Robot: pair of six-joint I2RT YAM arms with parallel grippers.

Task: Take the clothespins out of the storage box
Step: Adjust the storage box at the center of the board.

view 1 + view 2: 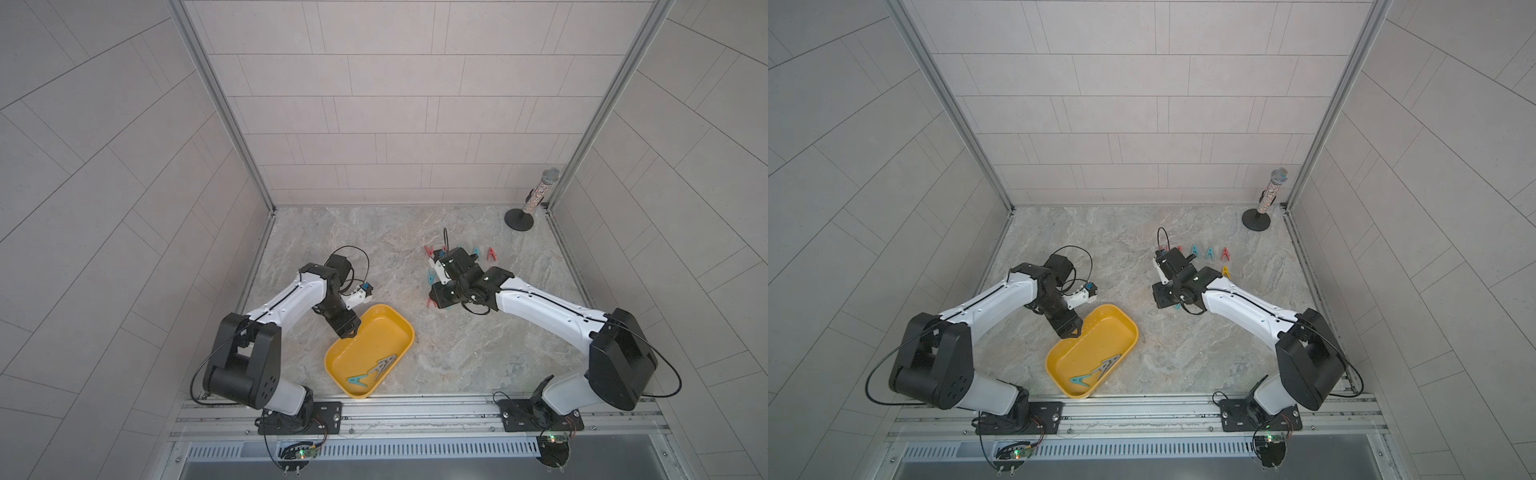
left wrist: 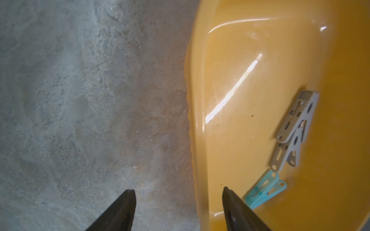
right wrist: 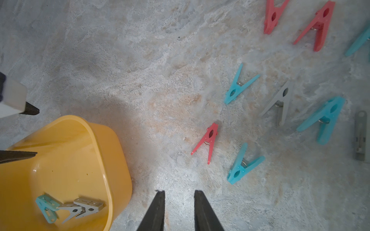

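Left pincer (image 2: 178,192) seen part-open, box (image 2: 195,120) rim straddled, nothing gripped. Three pegs (image 2: 294,128) lying inside box, toward end opposite pincer. Right pincer (image 3: 179,192) held narrow, empty, over counter (image 3: 120,60); loose pegs (image 3: 208,140) spread nearby.

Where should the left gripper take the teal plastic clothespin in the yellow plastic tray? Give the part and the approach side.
Probably across the narrow joined end of the teal plastic clothespin, straight down from above: it lies flat on the floor of the yellow plastic tray, near a wall, with two grey plastic clothespins beside it.
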